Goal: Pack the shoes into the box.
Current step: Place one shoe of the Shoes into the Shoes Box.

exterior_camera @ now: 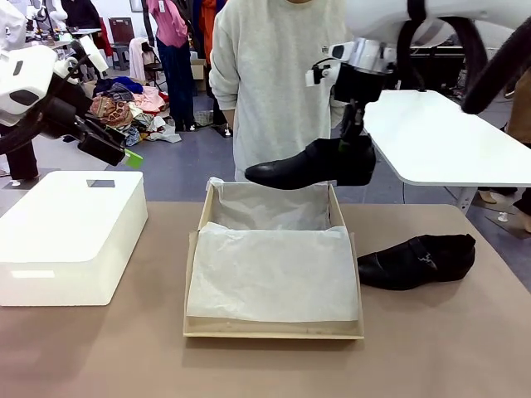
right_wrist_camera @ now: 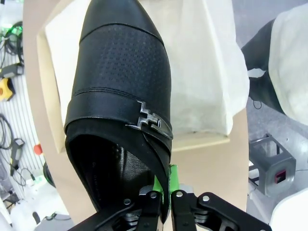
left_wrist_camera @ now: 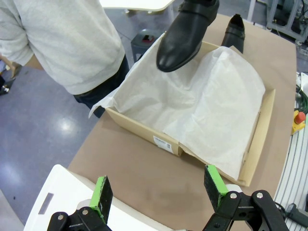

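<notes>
Gripping one black shoe (exterior_camera: 307, 168) by its heel rim, the right gripper (exterior_camera: 355, 143) should lower it level into the tissue-lined box (exterior_camera: 274, 330) beneath before releasing.

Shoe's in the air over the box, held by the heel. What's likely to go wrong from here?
1. The right gripper pinches only the heel rim of the lifted shoe; its long toe sticks out sideways, so it may tip or slip.
2. Loose tissue paper covers the box; the shoe may bunch it up, leaving less room for the other shoe on the table.
</notes>
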Controlling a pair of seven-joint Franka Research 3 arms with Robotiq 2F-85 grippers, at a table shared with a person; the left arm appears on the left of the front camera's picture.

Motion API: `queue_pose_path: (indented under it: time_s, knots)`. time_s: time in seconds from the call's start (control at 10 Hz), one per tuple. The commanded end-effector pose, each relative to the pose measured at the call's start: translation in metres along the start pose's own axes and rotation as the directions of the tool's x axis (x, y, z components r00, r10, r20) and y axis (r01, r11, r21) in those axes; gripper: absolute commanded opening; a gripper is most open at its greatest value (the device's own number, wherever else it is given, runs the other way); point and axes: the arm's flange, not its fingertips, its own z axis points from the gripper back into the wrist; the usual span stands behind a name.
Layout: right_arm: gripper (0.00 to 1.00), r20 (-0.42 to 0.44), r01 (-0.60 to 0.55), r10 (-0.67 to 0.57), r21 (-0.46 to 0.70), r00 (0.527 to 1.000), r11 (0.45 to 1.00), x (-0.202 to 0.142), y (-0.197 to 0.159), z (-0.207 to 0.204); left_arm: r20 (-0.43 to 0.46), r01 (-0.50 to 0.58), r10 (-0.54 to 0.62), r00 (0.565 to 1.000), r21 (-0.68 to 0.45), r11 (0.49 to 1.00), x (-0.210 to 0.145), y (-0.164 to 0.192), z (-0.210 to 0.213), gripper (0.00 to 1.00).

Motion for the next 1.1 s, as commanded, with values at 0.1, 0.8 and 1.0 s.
queue_pose_path:
  time_s: [0.1,0.8,1.0]
  knots:
    - [0.0,-0.003,0.034,-0.034,-0.035,0.999,0.999,0.028,-0.005,-0.014,0.014,0.007,-0.007,1.0,-0.012,1.0,-0.002,0.0,0.0,1.0]
    - [0.0,-0.008,0.01,-0.01,-0.012,1.0,1.0,0.034,-0.004,-0.042,0.014,0.007,-0.007,1.0,-0.012,1.0,-0.002,0.0,0.0,1.0]
    - [0.0,-0.008,0.01,-0.01,-0.012,1.0,1.0,0.034,-0.004,-0.042,0.014,0.007,-0.007,1.0,-0.012,1.0,-0.002,0.0,0.0,1.0]
